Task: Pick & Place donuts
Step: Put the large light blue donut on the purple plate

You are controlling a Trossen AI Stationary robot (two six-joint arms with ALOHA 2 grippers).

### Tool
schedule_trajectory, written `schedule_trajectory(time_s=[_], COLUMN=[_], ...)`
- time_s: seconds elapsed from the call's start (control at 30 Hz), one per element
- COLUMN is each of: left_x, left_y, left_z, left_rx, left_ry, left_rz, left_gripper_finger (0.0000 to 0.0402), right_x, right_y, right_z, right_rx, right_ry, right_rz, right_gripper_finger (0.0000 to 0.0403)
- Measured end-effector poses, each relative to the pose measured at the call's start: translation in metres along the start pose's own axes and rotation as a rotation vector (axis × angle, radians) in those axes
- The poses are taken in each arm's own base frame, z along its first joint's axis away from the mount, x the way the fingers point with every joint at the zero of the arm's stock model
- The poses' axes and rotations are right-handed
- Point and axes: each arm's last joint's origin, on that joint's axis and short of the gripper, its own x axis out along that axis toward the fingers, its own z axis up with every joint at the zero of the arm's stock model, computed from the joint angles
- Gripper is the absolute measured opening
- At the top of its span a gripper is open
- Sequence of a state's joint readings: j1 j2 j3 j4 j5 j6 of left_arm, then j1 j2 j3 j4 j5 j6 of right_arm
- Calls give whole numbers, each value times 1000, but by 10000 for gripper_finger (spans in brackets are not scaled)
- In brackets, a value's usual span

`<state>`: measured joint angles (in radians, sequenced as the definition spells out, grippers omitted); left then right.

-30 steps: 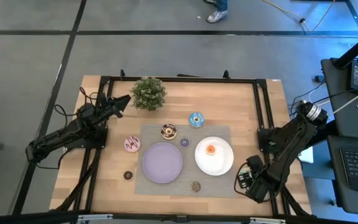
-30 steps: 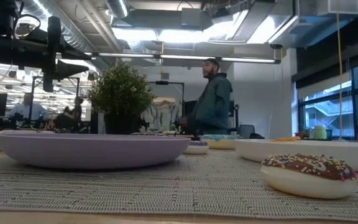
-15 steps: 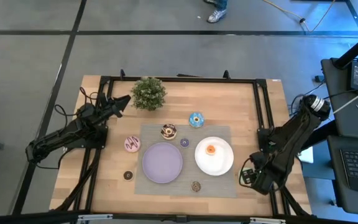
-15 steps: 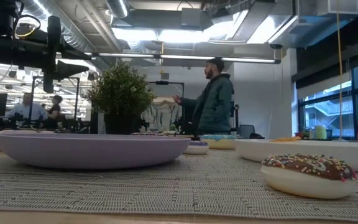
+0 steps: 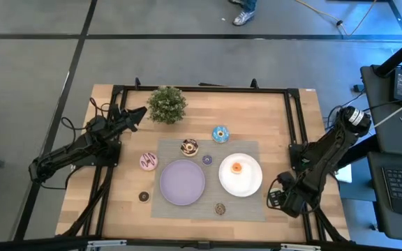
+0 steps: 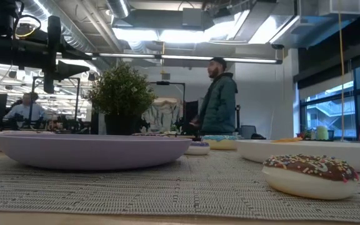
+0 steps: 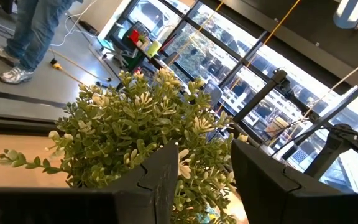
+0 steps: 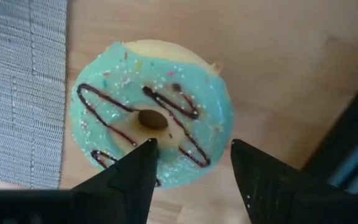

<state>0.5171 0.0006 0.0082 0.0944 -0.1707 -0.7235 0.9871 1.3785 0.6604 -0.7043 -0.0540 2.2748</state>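
In the right wrist view a teal-iced donut with chocolate drizzle lies flat on the bare wood beside the grey mat. My right gripper is open just above it, over the table's near right part. One fingertip is by the donut's hole, the other past its rim. On the table lie a blue donut, a chocolate-white one, a small purple one, a pink one and a dark brown one. An orange donut rests on the white plate. My left gripper waits open by the plant. My right gripper comes at the teal donut from above, pointing down, its fingers astride one side of the ring. I cannot tell whether either finger touches the icing. The donut lies flat on the wood.
The lilac plate and white plate sit on the grey mat. A sprinkled donut lies near the mat's near edge. The potted plant stands at the far left. A person stands beyond the table.
My right arm's elbow has swung a little toward the table's far right, while its gripper has stayed over the near right part of the table. The person behind the table has shifted a little to the right.
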Motion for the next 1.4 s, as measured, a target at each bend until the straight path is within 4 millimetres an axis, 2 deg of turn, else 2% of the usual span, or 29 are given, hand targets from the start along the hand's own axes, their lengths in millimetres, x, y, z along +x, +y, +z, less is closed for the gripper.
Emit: schedule_trajectory(time_s=[0.13,0.47,0.83,1.0,1.2,1.4], left_x=[0,0,0,0,0,0], left_y=[0,0,0,0,0,-3], left_z=[0,0,0,0,0,-1], left_rx=[-10,-25,-23,-23,-23,-37], left_ry=[1,1,-11,-12,-10,59], left_rz=[0,0,13,14,12,-77], left_gripper_finger=[144,144,144,144,144,143], right_x=[8,7,6,6,-11,-46], right_y=[-3,-3,-2,-2,6,24], right_z=[3,3,2,1,-7,-17], right_rx=[-1,-2,-7,-9,-52,-134], right_ry=[12,15,28,30,27,-32], right_rz=[13,3,-1,0,-11,64], right_gripper_finger=[203,198,107,82,72,72])
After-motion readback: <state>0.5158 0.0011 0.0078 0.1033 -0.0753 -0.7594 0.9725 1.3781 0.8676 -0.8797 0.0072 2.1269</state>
